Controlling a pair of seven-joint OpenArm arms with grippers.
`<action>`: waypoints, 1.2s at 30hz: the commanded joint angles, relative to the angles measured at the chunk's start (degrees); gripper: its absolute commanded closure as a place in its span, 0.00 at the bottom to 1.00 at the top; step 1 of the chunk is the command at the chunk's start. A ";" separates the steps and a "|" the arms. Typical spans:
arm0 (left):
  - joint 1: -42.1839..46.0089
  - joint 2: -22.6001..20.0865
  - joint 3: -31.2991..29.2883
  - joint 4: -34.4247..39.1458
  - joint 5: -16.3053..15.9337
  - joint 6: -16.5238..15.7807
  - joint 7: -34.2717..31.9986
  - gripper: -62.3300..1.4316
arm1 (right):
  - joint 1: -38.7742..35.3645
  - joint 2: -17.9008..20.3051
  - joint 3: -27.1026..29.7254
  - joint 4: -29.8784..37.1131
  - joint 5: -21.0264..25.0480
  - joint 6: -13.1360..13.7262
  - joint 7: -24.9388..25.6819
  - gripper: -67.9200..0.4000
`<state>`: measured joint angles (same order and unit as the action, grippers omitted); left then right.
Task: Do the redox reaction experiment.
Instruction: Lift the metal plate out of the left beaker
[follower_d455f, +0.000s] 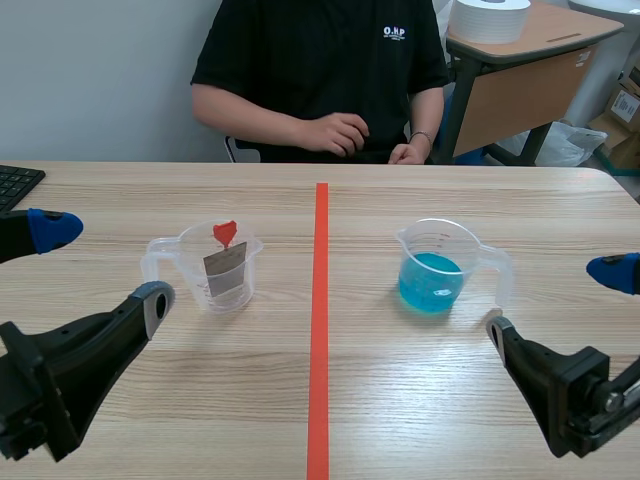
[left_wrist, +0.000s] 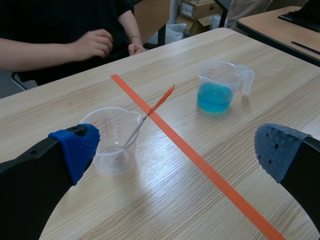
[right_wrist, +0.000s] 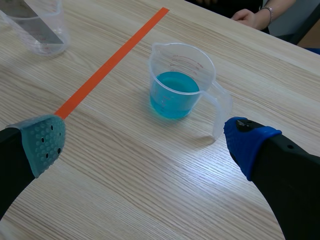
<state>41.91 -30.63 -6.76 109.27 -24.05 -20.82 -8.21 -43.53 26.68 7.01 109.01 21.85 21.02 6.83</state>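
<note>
A clear measuring cup (follower_d455f: 218, 268) left of the tape line holds a grey metal strip with a red clip (follower_d455f: 225, 233) on top, leaning against its rim (left_wrist: 150, 112). A second clear cup (follower_d455f: 436, 266) right of the line holds blue liquid (right_wrist: 173, 94), its handle toward the right arm. My left gripper (follower_d455f: 95, 265) is open, raised at the table's left, with the strip cup (left_wrist: 113, 139) just ahead of it. My right gripper (follower_d455f: 560, 300) is open near the table's right edge, the blue cup (right_wrist: 182, 80) ahead between its fingers' lines.
A person sits across the table, hands (follower_d455f: 340, 133) resting at the far edge. A black keyboard (follower_d455f: 15, 183) lies at the far left. A desk with a white roll (follower_d455f: 490, 18) and boxes stand behind at the right.
</note>
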 joint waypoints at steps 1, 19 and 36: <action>-0.02 0.15 -0.33 0.98 -0.37 0.09 -0.98 0.00 | 0.68 0.33 -0.04 1.16 -0.57 0.07 1.05 0.00; -0.02 0.13 -0.33 0.98 -0.37 0.11 -0.79 0.00 | 0.68 0.33 -0.04 1.16 -0.90 0.07 1.73 0.00; 7.72 0.09 -4.33 -8.46 -0.13 7.98 -0.83 0.00 | 0.68 0.33 -0.04 1.16 -0.92 0.04 4.04 0.00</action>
<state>48.62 -30.63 -10.39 100.90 -23.88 -13.19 -7.99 -43.51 26.68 7.01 109.01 20.36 21.04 10.09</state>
